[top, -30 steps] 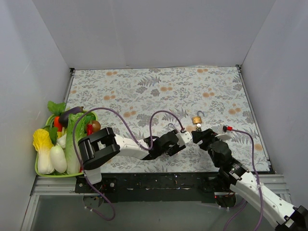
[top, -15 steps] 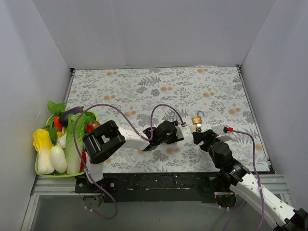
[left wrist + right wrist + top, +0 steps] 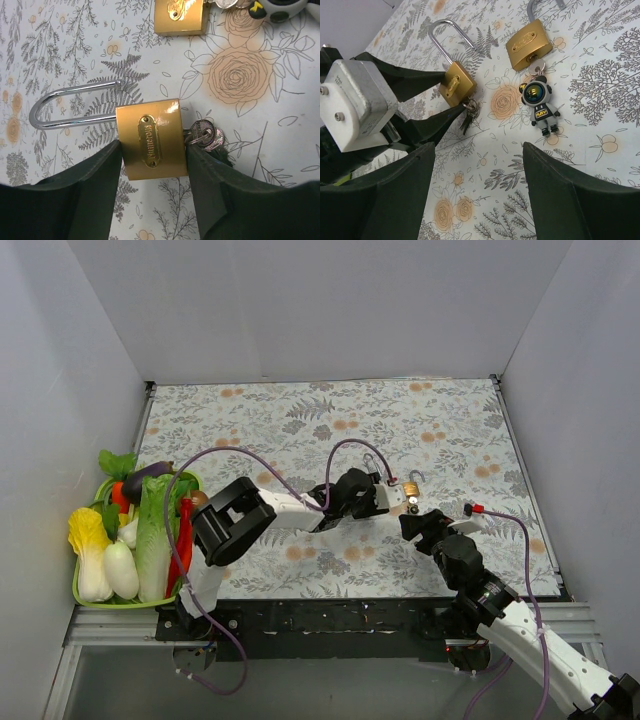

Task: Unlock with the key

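Now we are gripping the long-shackled padlock by its brass body, the left gripper pinching it on both sides, with its key sitting in the keyhole. Over the last second we have been carrying it forward across the table, so it is now lying near the second padlock. The right gripper is waiting close by, fingers spread wide and empty. We are judging the key to be within its reach for turning.
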Available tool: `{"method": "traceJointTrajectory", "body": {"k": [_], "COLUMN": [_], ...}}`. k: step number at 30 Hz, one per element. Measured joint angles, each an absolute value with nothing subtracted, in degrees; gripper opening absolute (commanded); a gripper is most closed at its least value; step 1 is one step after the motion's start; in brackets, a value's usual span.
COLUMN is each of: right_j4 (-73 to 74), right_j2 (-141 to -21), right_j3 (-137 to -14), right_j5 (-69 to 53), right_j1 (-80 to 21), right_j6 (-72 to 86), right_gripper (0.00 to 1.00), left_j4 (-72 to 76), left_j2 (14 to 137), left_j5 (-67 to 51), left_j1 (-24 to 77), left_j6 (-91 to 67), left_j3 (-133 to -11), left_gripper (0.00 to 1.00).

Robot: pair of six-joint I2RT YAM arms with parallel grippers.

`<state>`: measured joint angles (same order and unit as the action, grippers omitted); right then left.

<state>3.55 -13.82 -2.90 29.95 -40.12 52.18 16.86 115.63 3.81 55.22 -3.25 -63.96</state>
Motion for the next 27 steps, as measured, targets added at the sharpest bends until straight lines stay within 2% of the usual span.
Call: {"method": "traceJointTrajectory", "body": {"k": [7, 14, 19, 20, 21, 27], "right_j4": [3.6, 4.3, 4.6, 4.6, 4.6, 4.1], "right_j2": [-13.8, -13.0, -13.0, -13.1, -13.2, -17.4], "right_j3": [-2.9, -2.9, -2.9, -3.0, -3.2, -5.8], "right_j5": [29.8, 29.8, 30.0, 30.0, 30.0, 29.5], "right_j1": [-40.1, -40.1, -40.1, -40.1, -40.1, -39.7], "right_j6": [52.2, 52.1, 50.9, 50.5, 50.0, 43.9], "right_gripper": [0.77, 0.78, 0.84, 0.86, 0.88, 0.98], "left_j4": [16.2, 18.1, 20.0, 20.1, 20.0, 17.9], "left_j2": [118.7, 119.0, 116.4, 115.4, 114.4, 106.7], "left_j5": [6.1, 8.3, 9.2, 9.4, 9.6, 10.9], "left_j1": [54.8, 54.7, 54.3, 54.2, 54.1, 53.0], "left_j6": [-0.3, -1.2, -5.9, -7.4, -8.9, -22.9], "left_j3": [-68.7, -68.8, -64.9, -63.6, -62.4, -54.0], "left_gripper": [0.71, 0.81, 0.87, 0.96, 0.98, 0.98]}}
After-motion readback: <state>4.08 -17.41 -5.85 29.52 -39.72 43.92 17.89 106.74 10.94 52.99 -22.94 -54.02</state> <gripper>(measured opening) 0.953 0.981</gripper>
